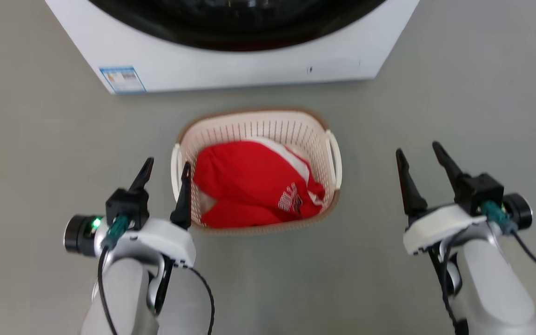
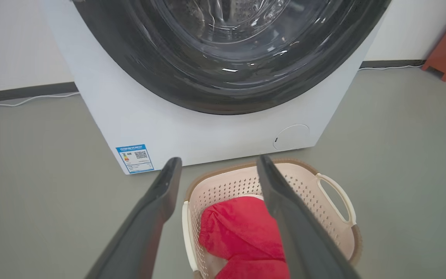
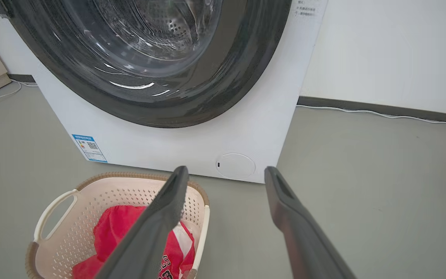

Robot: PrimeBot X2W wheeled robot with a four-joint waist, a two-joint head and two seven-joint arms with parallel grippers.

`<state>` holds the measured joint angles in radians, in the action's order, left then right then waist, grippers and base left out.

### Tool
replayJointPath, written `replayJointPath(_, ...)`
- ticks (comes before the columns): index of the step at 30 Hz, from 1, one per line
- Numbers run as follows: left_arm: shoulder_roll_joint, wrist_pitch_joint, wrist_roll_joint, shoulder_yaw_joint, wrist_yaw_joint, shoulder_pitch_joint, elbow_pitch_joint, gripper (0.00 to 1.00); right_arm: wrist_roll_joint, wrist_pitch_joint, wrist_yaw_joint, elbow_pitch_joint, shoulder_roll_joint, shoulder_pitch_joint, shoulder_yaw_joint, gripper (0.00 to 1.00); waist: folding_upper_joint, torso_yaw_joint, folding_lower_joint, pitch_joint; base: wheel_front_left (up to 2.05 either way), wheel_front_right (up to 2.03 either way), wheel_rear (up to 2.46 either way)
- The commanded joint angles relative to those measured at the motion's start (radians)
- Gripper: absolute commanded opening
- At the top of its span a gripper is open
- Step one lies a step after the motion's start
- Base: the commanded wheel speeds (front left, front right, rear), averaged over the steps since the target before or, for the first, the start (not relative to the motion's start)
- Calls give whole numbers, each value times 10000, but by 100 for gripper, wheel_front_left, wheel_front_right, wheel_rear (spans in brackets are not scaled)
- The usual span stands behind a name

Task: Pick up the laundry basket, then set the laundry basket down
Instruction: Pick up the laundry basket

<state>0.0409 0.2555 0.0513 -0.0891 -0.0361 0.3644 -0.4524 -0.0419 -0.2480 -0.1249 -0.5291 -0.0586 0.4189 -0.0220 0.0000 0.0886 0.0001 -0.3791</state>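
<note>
While both jaws stand spread, the laundry basket (image 1: pixel 258 129) sits on grey floor (image 1: pixel 40 149) before the washing machine (image 1: pixel 249 65)

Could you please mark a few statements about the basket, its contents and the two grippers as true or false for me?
1. The cream-white perforated plastic laundry basket stands on the grey floor in front of the large white washing machine. True.
2. The basket is empty. False: a crumpled red garment with white trim lies in it.
3. The left gripper and the right gripper both have their fingers spread open. True.
4. The right gripper is shut on the basket. False: it is open and apart from the basket, off to the basket's right side.
</note>
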Motion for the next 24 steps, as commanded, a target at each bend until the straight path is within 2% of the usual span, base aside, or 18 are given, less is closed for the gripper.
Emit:
replayJointPath(1, 150, 63, -67, 237, -54, 481, -28, 100, 63, -138, -58, 41, 37, 393, 175, 100, 0, 17, 0, -636, 0, 0, 0)
replayJointPath(15, 202, 63, -308, 163, 265, 2909, -1948, 100, 791, -138, -58, -813, 81, 2295, 375, 100, 0, -45, 0, -3129, 0, 0, 0)
replayJointPath(24, 178, 63, -242, 213, 614, 4356, -3341, 100, 798, -138, -58, -1681, 82, 3286, 432, 100, 0, -251, 0, -4190, 0, 0, 0)
